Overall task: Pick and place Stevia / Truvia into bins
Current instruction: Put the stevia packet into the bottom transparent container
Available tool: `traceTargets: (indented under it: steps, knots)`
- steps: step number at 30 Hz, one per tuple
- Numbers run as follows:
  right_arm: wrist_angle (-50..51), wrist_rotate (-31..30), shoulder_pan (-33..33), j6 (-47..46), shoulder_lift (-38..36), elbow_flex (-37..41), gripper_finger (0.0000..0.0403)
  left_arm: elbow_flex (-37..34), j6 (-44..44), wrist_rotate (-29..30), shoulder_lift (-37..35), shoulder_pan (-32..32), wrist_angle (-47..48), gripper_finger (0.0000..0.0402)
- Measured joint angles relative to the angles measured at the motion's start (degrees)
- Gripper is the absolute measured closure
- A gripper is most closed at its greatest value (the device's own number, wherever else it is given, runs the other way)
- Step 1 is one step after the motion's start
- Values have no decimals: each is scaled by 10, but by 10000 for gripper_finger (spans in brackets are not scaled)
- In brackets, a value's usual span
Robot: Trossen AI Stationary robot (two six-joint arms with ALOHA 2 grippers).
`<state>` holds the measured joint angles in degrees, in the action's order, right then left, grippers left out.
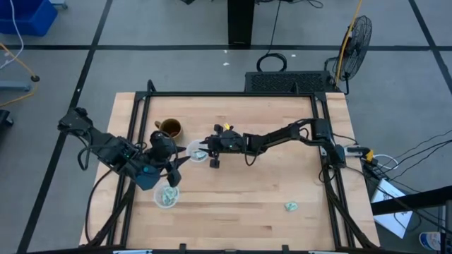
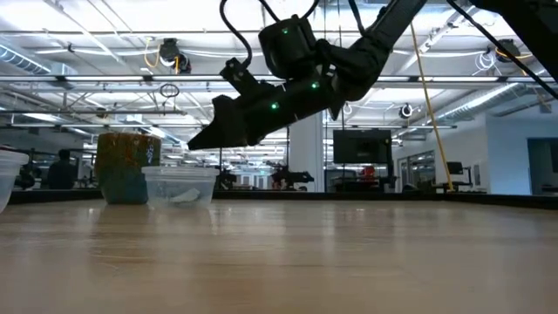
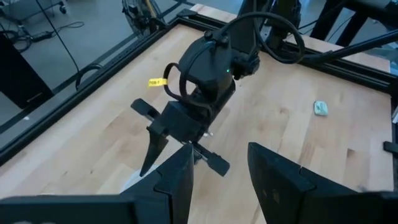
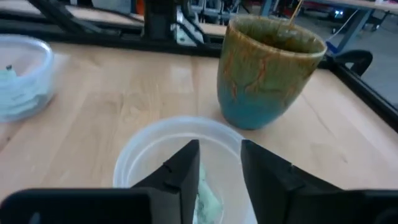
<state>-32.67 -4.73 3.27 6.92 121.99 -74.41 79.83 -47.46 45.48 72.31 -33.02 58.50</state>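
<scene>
A clear cup (image 1: 195, 150) stands mid-table next to the brown mug (image 1: 169, 129). One pale green sachet (image 4: 208, 199) lies on the cup's bottom, which also shows in the low view (image 2: 183, 197). My right gripper (image 4: 221, 165) is open and empty just above this cup's mouth (image 2: 196, 144). A second clear cup (image 1: 167, 196) near the front left holds several sachets (image 4: 12, 87). One loose sachet (image 1: 291, 206) lies flat on the table at the front right. My left gripper (image 3: 217, 180) is open and empty, hovering between the two cups (image 1: 175, 167).
The brown and blue mug (image 4: 267, 68) stands just beyond the cup under my right gripper. The black frame rails (image 1: 233, 94) run along the table's far, left and right sides. Bare wood lies between the cups and the loose sachet (image 3: 320, 107).
</scene>
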Motion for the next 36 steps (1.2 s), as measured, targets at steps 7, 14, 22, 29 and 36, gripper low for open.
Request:
traceTargets:
  steps: [7, 14, 22, 29, 36]
  knots:
    - [54, 3, -21, 6, -53, 1, 274, 0, 1, 0, 0, 0, 0, 243]
    - [346, 4, -65, 15, -202, 0, 286, 0, 2, 1, 0, 0, 0, 243]
    - [621, 4, -127, -112, -360, 0, 292, -1, 8, 0, 5, 18, -2, 243]
    - [685, 5, -222, -241, -466, 76, 293, -29, 14, -5, 11, 48, -18, 243]
    - [640, -21, -338, -393, -566, 234, 298, -90, 71, -10, 11, 73, -133, 243]
